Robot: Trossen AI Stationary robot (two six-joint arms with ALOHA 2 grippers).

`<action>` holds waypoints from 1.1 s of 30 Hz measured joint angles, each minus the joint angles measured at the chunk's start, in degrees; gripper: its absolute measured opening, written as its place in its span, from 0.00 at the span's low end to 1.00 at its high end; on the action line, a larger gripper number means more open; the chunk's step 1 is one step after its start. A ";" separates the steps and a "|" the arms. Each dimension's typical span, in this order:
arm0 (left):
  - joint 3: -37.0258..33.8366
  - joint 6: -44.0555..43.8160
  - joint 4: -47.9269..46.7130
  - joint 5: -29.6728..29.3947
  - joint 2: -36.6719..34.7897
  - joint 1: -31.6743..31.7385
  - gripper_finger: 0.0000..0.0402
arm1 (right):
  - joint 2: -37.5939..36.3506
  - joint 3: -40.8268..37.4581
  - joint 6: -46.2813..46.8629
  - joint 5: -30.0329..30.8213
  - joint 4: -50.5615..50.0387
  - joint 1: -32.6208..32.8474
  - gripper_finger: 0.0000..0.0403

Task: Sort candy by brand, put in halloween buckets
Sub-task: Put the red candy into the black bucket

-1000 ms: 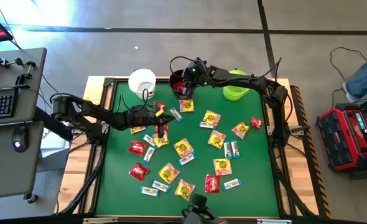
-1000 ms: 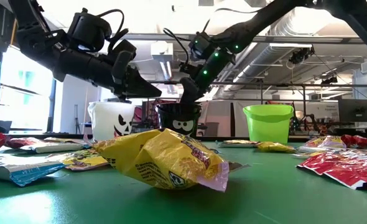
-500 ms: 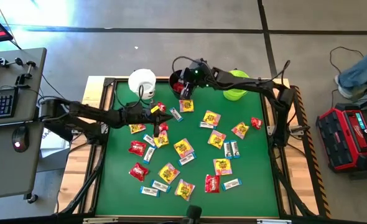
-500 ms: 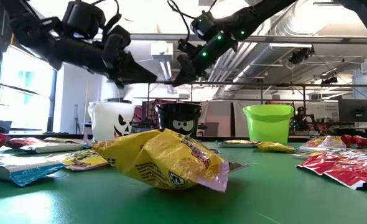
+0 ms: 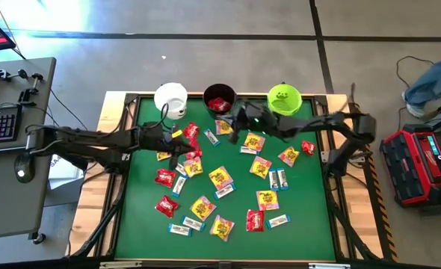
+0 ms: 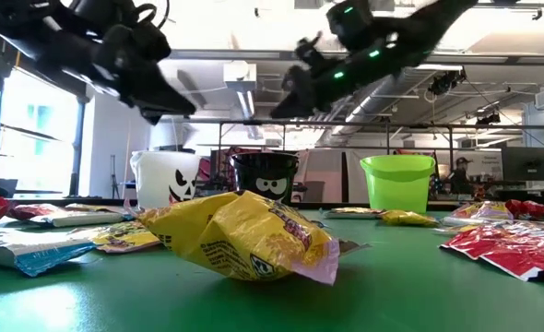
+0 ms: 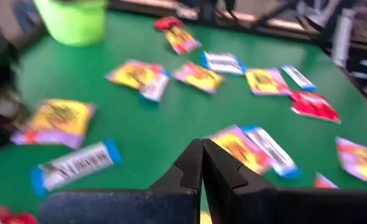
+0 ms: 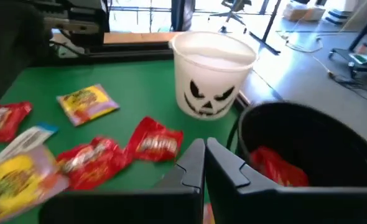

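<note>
Green table (image 5: 310,209): black bucket (image 5: 219,98) with red candy (image 8: 275,167) inside.

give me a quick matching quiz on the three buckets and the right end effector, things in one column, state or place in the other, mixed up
Things:
1. white bucket
2. black bucket
3. lime green bucket
4. right end effector

States or places:
a. shut, holding nothing, over the mat just in front of the black bucket
b. middle of the row, red candy inside
c. right end of the row in the high view
d. left end of the row, jack-o'-lantern face on its side

Pairs: 1-d, 2-b, 3-c, 4-a
</note>
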 joint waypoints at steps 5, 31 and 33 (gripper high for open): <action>0.00 -3.00 -8.85 1.71 -2.78 -4.95 0.00 | -7.85 -8.54 2.99 7.76 0.37 4.73 0.00; 4.52 -17.40 -43.33 -20.64 1.54 -38.12 0.28 | -16.15 -18.72 9.54 17.94 0.35 10.16 0.00; 4.50 -18.83 -43.58 -20.67 3.58 -38.99 0.28 | -16.15 -18.72 9.35 17.94 0.27 10.16 0.00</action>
